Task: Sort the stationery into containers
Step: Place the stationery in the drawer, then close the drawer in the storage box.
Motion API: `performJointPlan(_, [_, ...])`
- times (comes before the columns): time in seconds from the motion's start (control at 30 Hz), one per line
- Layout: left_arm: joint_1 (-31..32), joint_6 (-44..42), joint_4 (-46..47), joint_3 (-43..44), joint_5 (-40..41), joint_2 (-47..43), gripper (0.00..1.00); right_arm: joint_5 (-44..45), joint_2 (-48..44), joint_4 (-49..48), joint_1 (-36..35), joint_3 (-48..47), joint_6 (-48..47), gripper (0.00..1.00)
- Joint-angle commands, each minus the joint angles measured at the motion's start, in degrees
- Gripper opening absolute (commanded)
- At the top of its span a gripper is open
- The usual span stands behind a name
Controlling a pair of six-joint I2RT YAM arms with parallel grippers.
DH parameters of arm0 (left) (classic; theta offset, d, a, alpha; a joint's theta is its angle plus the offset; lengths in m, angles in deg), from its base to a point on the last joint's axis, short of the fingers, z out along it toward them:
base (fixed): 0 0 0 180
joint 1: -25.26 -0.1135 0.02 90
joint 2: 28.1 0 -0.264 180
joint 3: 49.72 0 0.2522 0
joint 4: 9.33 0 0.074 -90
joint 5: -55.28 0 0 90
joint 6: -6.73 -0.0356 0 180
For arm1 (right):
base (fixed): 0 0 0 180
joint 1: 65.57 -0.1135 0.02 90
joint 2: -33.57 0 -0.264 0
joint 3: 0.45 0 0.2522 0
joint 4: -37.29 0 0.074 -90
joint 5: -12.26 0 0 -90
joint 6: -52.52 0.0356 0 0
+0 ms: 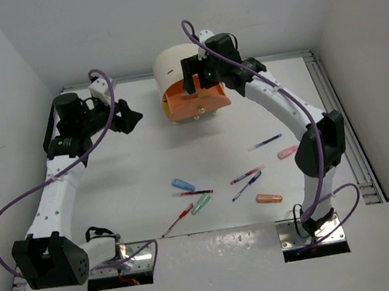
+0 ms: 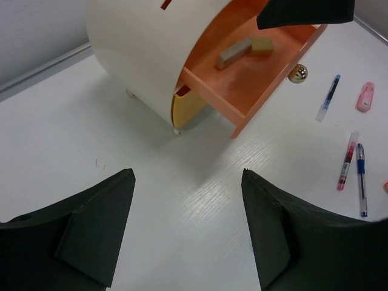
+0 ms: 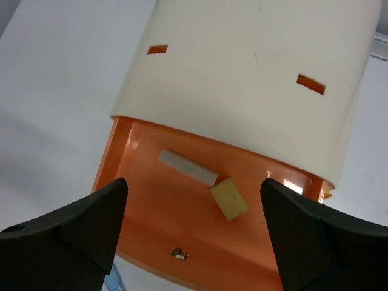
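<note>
R gripper [image 3: 194,185] hangs over the pulled-out orange drawer [image 3: 151,203] of the cream cabinet [image 3: 242,73], fingers spread, nothing gripped. Drawer holds a cream piece [image 3: 188,167] and a tan piece [image 3: 229,199], apparently touching at one end. L gripper [image 2: 188,176] is spread and empty, beside the cabinet. Other pens [image 1: 245,176] and capsules [image 1: 268,198] lie loose on the table [image 1: 132,169].
</note>
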Motion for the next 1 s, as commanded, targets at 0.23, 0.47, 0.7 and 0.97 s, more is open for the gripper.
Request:
performJointPlan(0.23, [-4.66, -1.19, 2.00, 3.45, -3.22, -1.80, 0.76, -17.09, -21.89, -2.69, -0.31, 15.44, -13.05, 0.20])
performJointPlan(0.47, [-5.10, 0.04, 2.79, 2.13, -4.37, -1.54, 0.76, -13.44, -25.34, -1.34, -2.60, 28.79, -17.10, 0.00])
performJointPlan(0.7, [-5.02, 0.74, 4.28, -0.15, -4.80, -1.45, 0.76, -3.34, -20.44, -9.17, -2.86, 31.62, -22.81, 0.00])
performJointPlan(0.97, [-5.10, -0.31, 4.99, -1.74, -5.33, -0.66, 0.76, 0.38, -15.33, -15.33, -2.69, 26.63, -23.60, 0.00])
